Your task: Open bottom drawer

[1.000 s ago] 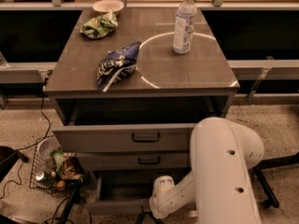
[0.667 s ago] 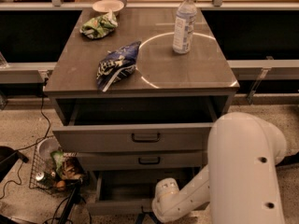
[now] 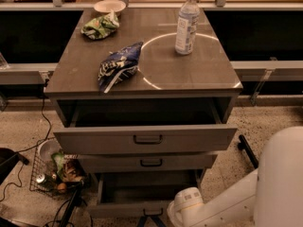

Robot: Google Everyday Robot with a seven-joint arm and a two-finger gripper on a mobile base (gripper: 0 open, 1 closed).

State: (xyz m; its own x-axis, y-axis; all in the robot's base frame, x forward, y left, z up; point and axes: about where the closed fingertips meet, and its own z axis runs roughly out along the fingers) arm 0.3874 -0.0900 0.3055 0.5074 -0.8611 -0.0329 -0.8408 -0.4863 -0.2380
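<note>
Camera view shows the bottom drawer [image 3: 118, 209] at the foot of the cabinet, standing well out with its grey inside exposed and apparently empty. The pincer [image 3: 150, 220] sits at the lower frame edge, just right of the drawer's handle [image 3: 152, 213]. It is free of the handle; whether it is closed cannot be told. The white arm [image 3: 222, 205] reaches in low from the right. Judgement: the opening is largely achieved. Any remaining pull should run straight out along the drawer's line, level and slow, so the front does not rack on its runners. Pull from the middle of the handle, not one end. Above, the middle drawer [image 3: 147, 162] is slightly out and the top drawer [image 3: 144, 140] is far out, overhanging the work. A rising wrist could strike either front. A wire basket [image 3: 45, 176] of litter stands on the floor just left of the drawer, with cables [image 3: 28, 148] nearby; both are a snag risk. On the bench [image 3: 199, 77] stand a bottle [image 3: 187, 22], a blue bag [image 3: 118, 66], a green bag [image 3: 99, 26] and a bowl [image 3: 109, 6], all clear of the work.
</note>
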